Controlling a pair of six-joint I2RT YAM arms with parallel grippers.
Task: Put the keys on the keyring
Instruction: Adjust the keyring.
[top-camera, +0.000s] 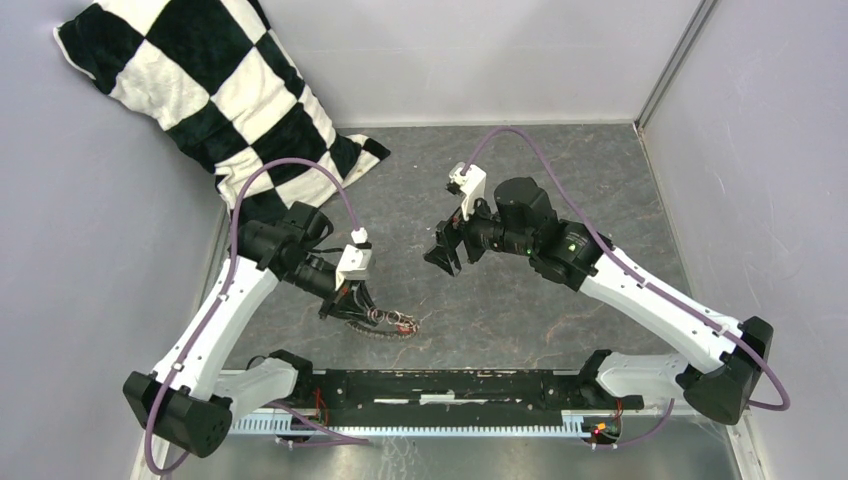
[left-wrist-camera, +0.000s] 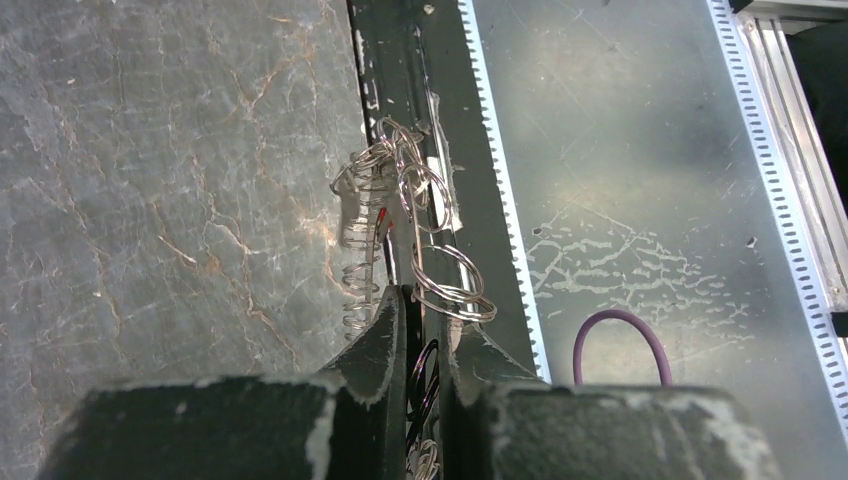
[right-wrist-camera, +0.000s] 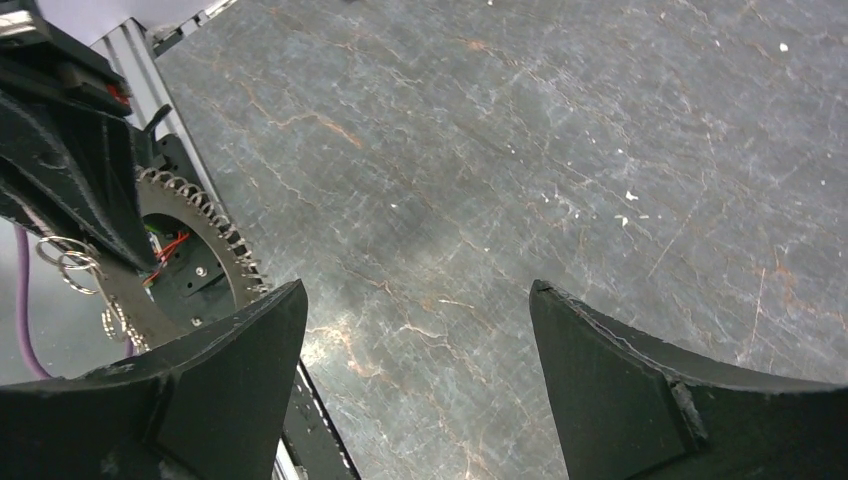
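Observation:
The keyring (top-camera: 385, 322), a chain of small silver rings with a red tag (left-wrist-camera: 383, 215), hangs near the table's front edge. My left gripper (top-camera: 350, 305) is shut on it. In the left wrist view the fingers pinch one ring, and the other rings (left-wrist-camera: 440, 290) spill out past the left gripper (left-wrist-camera: 425, 300). My right gripper (top-camera: 443, 258) hovers open to the upper right of the keyring, apart from it. The right wrist view shows bare table between the fingers of the right gripper (right-wrist-camera: 418, 300) and the keyring chain (right-wrist-camera: 205, 215) at far left. I cannot pick out the keys among the rings.
A black-and-white checkered cloth (top-camera: 200, 90) lies at the back left against the wall. The black base rail (top-camera: 450, 385) with its toothed white strip (left-wrist-camera: 500, 200) runs along the near edge, just under the hanging rings. A purple cable (left-wrist-camera: 620, 335) loops beside it.

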